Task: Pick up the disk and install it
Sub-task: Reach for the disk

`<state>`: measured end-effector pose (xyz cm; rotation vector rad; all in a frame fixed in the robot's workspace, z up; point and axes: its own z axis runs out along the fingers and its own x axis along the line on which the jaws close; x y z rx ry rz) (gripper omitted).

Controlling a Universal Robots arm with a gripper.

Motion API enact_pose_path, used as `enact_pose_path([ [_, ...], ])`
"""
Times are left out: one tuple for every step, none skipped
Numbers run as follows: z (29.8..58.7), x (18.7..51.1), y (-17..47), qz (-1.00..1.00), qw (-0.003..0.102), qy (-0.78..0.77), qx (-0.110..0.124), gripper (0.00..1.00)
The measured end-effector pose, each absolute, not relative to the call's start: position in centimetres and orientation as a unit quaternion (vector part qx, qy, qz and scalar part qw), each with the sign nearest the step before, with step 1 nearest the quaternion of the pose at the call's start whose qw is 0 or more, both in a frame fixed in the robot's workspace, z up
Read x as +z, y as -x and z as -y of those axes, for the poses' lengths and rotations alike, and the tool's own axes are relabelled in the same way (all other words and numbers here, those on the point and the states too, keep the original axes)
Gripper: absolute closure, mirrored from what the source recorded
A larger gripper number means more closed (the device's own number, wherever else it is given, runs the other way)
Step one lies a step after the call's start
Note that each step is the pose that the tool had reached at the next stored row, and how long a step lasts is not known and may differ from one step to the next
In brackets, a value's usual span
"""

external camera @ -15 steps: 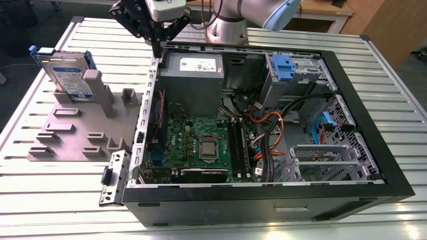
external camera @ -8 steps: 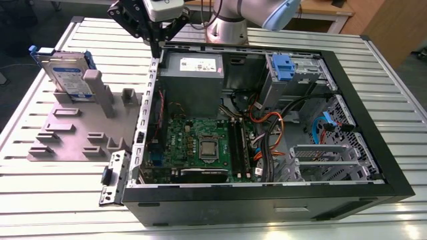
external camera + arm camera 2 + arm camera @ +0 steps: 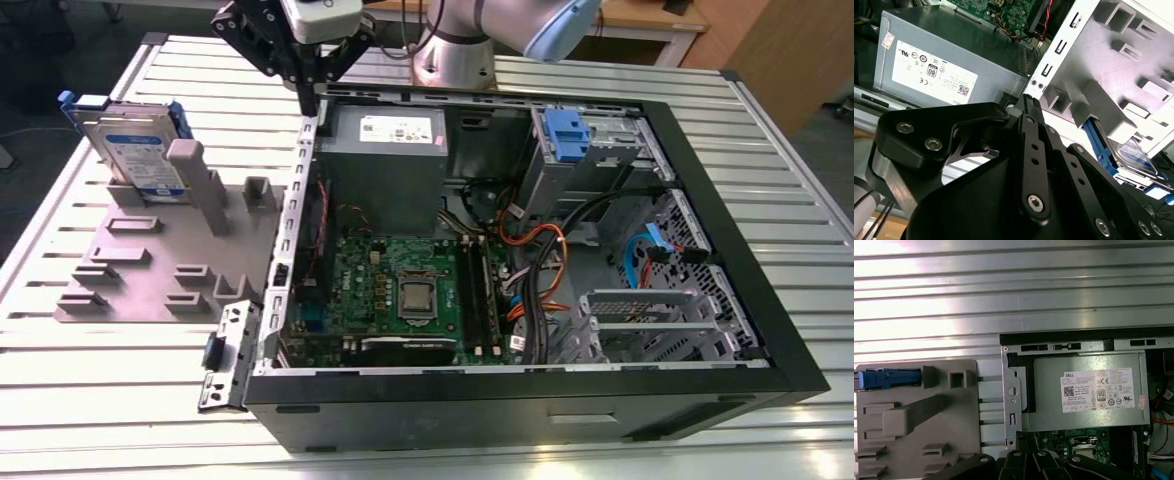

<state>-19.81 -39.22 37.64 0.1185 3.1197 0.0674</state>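
Standing on edge in a slot of the pale grey moulded fixture (image 3: 147, 260), the flat silver hard disk with the blue-and-white label and blue plastic frame (image 3: 140, 150) is found at the exterior view's far left. It is set apart from the open black computer case (image 3: 534, 410).

The disk is judged to be stiff, fairly dense for its size, smooth on its broad metal faces and easily harmed by a knock. A grip across the two broad faces, at the upper part that stands clear of the fixture, is judged best. The blue frame is thin plastic and may flex if squeezed.

The black hand (image 3: 310, 100) is held above the far left corner of the case, beside the grey metal box with the white sticker (image 3: 380, 140). Its fingers are drawn together with nothing between them, and it is not touching the disk.

Fixture and case are carried by a ribbed, shiny aluminium table (image 3: 80, 400), whose slats are seen in the first wrist view too. Wooden furniture (image 3: 774, 50) is seen beyond the far right edge.
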Motion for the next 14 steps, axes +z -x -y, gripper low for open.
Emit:
enact_pose_path([
  [39.22, 37.64, 19.85, -0.999, 0.009, -0.038, 0.022, 0.89],
  [39.22, 37.63, 19.89, -0.999, 0.009, -0.038, 0.022, 0.89],
  [39.22, 37.63, 19.92, -0.999, 0.009, -0.038, 0.022, 0.89],
  [39.22, 37.62, 19.96, -0.999, 0.009, -0.038, 0.022, 0.89],
  [39.22, 37.62, 20.0, -0.999, 0.009, -0.038, 0.022, 0.89],
  [39.22, 37.61, 20.04, -0.999, 0.009, -0.038, 0.022, 0.89],
  [39.22, 37.61, 20.08, -0.999, 0.009, -0.038, 0.022, 0.89],
  [39.22, 37.61, 20.12, -0.999, 0.009, -0.038, 0.022, 0.89],
  [39.22, 37.6, 20.15, -0.999, 0.009, -0.038, 0.022, 0.89],
  [39.22, 37.6, 20.19, -0.999, 0.009, -0.038, 0.022, 0.89],
  [39.22, 37.6, 20.23, -0.999, 0.009, -0.038, 0.022, 0.89],
  [39.22, 37.59, 20.27, -0.999, 0.009, -0.038, 0.022, 0.89],
  [39.22, 37.59, 20.31, -0.999, 0.009, -0.038, 0.022, 0.89],
  [39.19, 37.59, 20.32, -0.999, 0.009, -0.038, 0.022, 0.89],
])
